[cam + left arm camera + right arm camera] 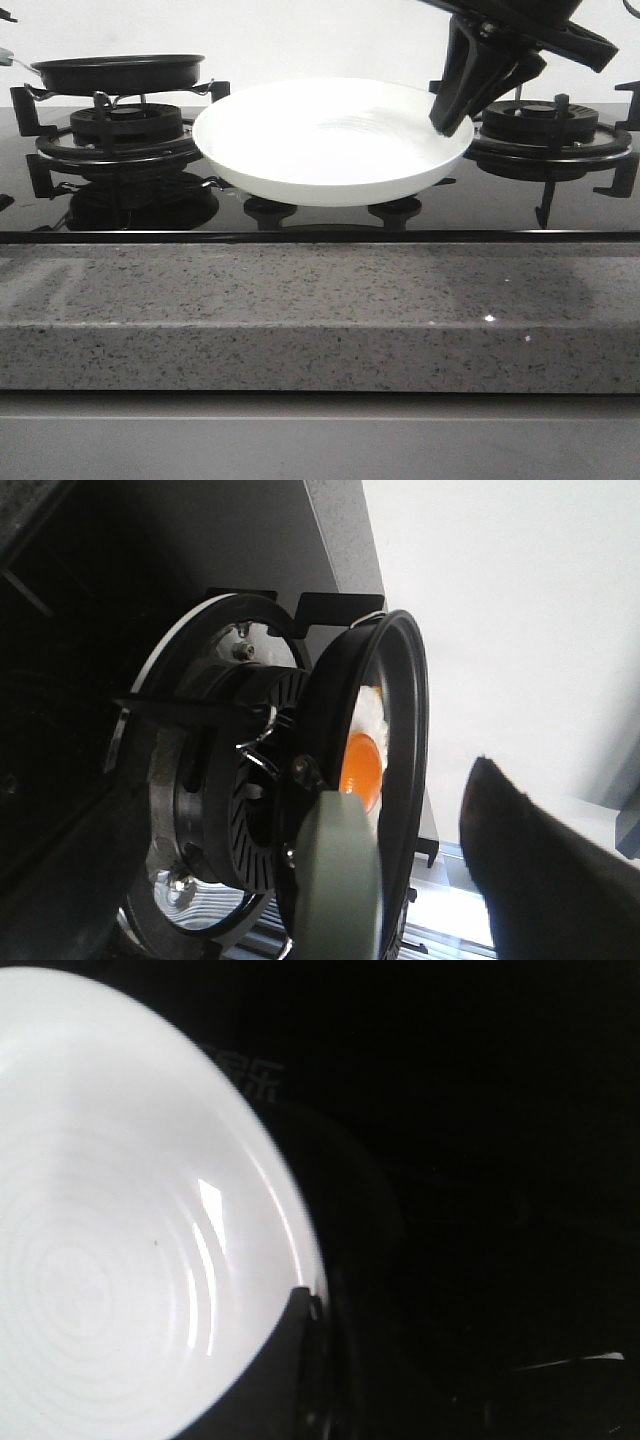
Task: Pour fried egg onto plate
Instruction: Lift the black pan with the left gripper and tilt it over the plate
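The fried egg (362, 762), white with an orange yolk, lies in the black frying pan (118, 72) on the left burner. In the left wrist view the pan's grey-green handle (345, 880) runs between the fingers of my left gripper (320, 920). One dark finger (540, 870) stands apart from the handle, so the gripper is open. The white plate (330, 140) sits at the hob's middle, with nothing on it. My right gripper (450, 115) is shut on its right rim, and its finger (290, 1360) overlaps the plate (120, 1240) edge.
A second burner grate (540, 125) stands at the right, behind the right gripper. The left burner (215, 780) sits under the pan. Two knobs (270, 210) show on the black glass hob. A grey speckled counter edge (320, 320) runs along the front.
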Controlling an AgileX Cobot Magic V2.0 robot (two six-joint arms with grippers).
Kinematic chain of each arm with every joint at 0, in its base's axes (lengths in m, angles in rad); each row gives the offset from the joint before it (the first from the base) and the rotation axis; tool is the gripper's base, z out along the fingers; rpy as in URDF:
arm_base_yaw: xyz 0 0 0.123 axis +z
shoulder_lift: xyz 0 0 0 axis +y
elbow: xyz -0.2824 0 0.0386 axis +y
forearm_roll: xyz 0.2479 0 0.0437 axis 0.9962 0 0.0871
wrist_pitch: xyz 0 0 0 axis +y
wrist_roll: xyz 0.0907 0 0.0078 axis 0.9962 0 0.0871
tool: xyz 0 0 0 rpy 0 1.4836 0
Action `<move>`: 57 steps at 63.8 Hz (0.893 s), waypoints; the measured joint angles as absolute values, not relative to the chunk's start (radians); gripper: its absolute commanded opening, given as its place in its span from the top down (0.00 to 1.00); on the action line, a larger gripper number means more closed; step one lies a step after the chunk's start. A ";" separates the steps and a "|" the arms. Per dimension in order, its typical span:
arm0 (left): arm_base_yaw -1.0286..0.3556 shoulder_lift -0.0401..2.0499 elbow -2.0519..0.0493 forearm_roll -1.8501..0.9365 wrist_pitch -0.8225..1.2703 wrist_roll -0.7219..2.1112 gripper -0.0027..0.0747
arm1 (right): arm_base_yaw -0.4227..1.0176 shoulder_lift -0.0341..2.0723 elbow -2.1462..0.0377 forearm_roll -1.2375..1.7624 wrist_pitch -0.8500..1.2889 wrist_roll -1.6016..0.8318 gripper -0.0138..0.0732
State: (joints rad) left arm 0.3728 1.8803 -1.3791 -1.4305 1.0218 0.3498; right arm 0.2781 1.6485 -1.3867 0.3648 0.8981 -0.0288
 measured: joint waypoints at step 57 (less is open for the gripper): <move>0.373 1.880 -1.379 -1.470 1.057 0.354 0.75 | 0.278 1.648 -1.387 0.365 0.898 -0.029 0.92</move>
State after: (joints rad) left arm 0.3728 1.8803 -1.3791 -1.4699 1.0567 0.3536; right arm 0.2781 1.6485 -1.3867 0.3648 0.8981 -0.0288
